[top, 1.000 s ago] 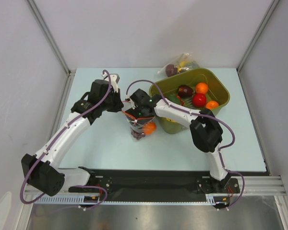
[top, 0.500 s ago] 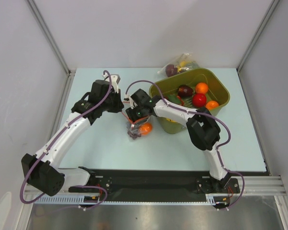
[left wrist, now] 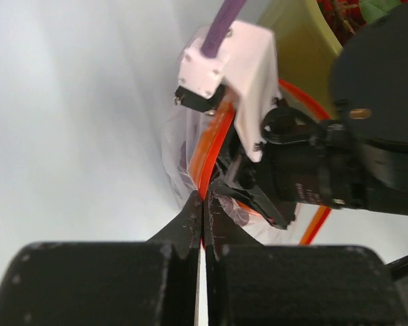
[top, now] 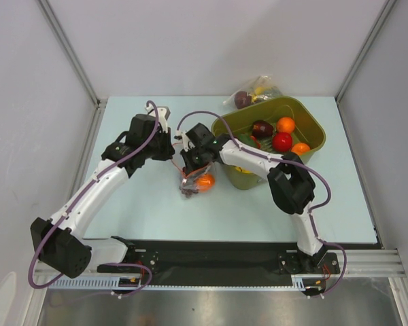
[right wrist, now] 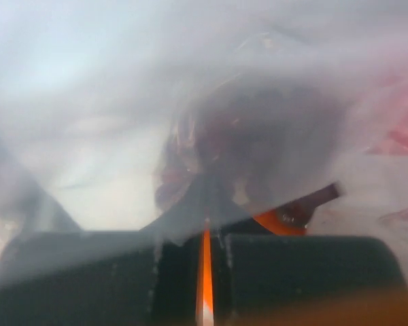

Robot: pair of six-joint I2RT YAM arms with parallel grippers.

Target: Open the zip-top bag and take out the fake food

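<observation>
1. Zip-top bag [top: 192, 182] hangs between both grippers about mid-table, slightly toward the far edge and just beside the left wall of the green bin [top: 315, 125]. Cannot tell whether its bottom touches the table [top: 156, 210].
2. Left gripper [left wrist: 202, 207] is clenched on the red-orange zip strip [left wrist: 211, 146], with only the fingertips biting. Judgement: the bite is thin, so a firm pull could let the strip slide out.
3. Right gripper [right wrist: 205, 238] is shut inside the bag's mouth, and bag film smothers its camera. Which lip the left gripper holds is unclear.
4. Fake food is inside: an orange fruit [top: 205, 181] and a dark fruit [right wrist: 258, 149]. If the mouth pops open suddenly they could spill and roll toward the near edge.
5. The wrists are crowded together. A wide outward pull by the right arm risks bumping the bin.
</observation>
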